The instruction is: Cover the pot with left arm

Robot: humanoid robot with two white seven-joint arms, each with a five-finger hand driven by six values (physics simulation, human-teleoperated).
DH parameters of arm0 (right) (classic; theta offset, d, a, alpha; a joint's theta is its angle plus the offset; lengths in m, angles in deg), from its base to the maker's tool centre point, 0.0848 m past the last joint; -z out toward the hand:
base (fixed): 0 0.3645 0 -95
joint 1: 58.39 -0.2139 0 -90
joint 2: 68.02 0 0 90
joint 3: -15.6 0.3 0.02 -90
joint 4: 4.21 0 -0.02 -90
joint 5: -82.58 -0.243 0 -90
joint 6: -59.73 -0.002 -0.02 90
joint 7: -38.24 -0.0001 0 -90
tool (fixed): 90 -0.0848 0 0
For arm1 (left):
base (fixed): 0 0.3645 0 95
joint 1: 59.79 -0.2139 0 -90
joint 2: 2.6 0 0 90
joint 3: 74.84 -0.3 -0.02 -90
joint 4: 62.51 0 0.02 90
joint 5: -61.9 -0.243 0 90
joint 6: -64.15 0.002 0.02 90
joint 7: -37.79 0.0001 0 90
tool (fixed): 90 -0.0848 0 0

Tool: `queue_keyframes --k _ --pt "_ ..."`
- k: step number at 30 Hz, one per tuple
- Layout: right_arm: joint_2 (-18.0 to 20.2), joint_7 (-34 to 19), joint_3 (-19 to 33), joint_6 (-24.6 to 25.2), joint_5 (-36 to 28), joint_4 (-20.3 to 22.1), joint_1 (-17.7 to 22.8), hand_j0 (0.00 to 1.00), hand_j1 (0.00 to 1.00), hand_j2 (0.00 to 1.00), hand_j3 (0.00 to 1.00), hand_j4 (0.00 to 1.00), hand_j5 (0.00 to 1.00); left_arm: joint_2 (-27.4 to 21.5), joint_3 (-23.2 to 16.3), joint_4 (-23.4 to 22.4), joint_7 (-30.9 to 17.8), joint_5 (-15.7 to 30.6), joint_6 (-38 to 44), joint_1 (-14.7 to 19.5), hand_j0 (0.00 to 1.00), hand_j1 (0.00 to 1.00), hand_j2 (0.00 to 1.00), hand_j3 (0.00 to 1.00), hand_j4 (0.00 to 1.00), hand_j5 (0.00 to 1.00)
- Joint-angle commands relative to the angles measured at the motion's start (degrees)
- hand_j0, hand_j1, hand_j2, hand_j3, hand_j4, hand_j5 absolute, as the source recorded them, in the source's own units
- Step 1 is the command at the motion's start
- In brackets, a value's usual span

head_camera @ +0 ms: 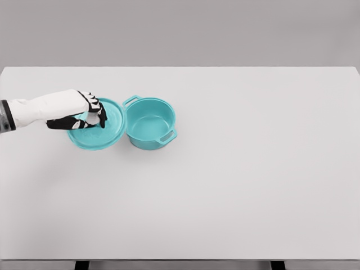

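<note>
A teal pot (pixel 150 122) with two side handles stands uncovered on the white table (pixel 236 169), left of the middle. Its round teal lid (pixel 107 132) is held up off the table just left of the pot, touching or nearly touching its side. My left hand (pixel 93 114) reaches in from the left edge and sits over the lid's centre, fingers curled around the pale knob (pixel 93 118). The hand hides most of the knob. The right arm does not show.
The white table fills most of the view, its far edge meeting a grey wall. Two dark table legs (pixel 82 265) show at the bottom edge. Nothing else stands on the table.
</note>
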Motion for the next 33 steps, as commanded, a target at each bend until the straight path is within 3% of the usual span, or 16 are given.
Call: queue_keyframes --k 1,13,16,33 --pt "0.00 -0.02 0.00 -0.02 0.04 0.00 0.00 1.00 1.00 1.00 1.00 1.00 1.00 1.27 -0.27 -0.01 -0.04 0.19 0.15 0.00 0.44 0.44 0.44 0.44 0.44 0.44" --pt "0.00 -0.02 0.00 -0.02 0.04 0.00 0.00 1.00 1.00 1.00 1.00 1.00 1.00 5.75 -0.71 -0.71 -0.30 -1.74 0.15 1.76 0.45 0.45 0.45 0.45 0.45 0.45" --pt "0.00 -0.02 0.00 -0.02 0.04 0.00 0.00 1.00 1.00 1.00 1.00 1.00 1.00 5.92 -3.44 -0.71 -0.30 -1.65 0.15 3.25 0.45 0.45 0.45 0.45 0.45 0.45" --pt "0.00 -0.02 0.00 -0.02 0.04 0.00 0.00 1.00 1.00 1.00 1.00 1.00 1.00 8.47 -7.30 -4.84 -0.48 -2.62 0.15 7.65 0.46 0.46 0.46 0.46 0.46 0.46"
